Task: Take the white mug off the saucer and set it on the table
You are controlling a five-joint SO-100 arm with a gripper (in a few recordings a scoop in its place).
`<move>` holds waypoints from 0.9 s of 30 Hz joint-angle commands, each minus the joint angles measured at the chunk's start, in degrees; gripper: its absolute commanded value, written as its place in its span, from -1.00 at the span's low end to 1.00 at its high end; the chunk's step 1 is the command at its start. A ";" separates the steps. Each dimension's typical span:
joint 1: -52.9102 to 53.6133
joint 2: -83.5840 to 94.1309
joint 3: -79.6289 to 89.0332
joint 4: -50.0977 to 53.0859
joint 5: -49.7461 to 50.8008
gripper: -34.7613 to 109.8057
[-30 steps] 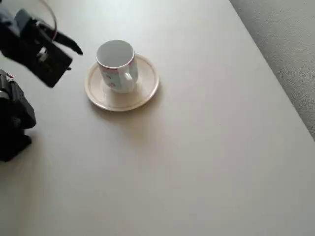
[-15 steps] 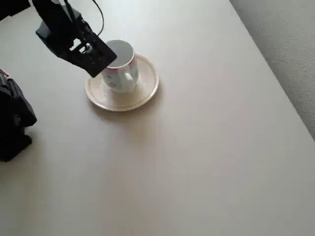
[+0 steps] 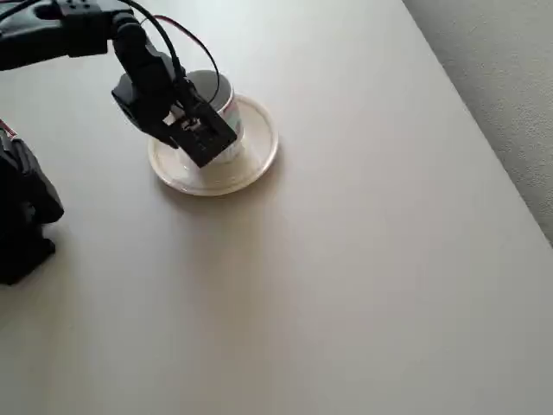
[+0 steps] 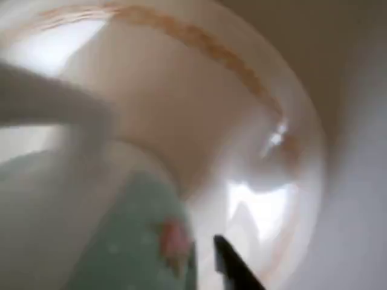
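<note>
- Mug (image 3: 221, 97): sitting on saucer (image 3: 259, 156), upper left of table (image 3: 363, 259).
- Gripper (image 3: 207, 138): hovering over mug's near side; finger (image 4: 233, 269) showing beside its wall; finger state impossible to tell.
- Advice: closing squarely on wall or handle, lifting straight, avoiding dragging saucer.

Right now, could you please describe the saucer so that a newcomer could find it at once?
Look at the upper left part of the beige table in the overhead view, beneath the black gripper. The saucer is the round cream plate with a thin tan rim line, lying flat under the white mug and wider than it.
</note>
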State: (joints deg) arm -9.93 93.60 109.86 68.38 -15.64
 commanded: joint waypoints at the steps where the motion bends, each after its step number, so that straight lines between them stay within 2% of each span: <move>1: 0.62 -2.90 -0.09 -2.99 0.53 -0.49; 8: 1.67 -1.58 -0.18 -4.04 1.93 -0.54; 14: 3.87 8.26 -0.62 -1.41 4.39 -0.54; 27: 7.82 33.57 -11.43 14.59 8.44 -0.54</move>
State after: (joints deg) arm -3.78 115.40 108.98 78.40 -7.82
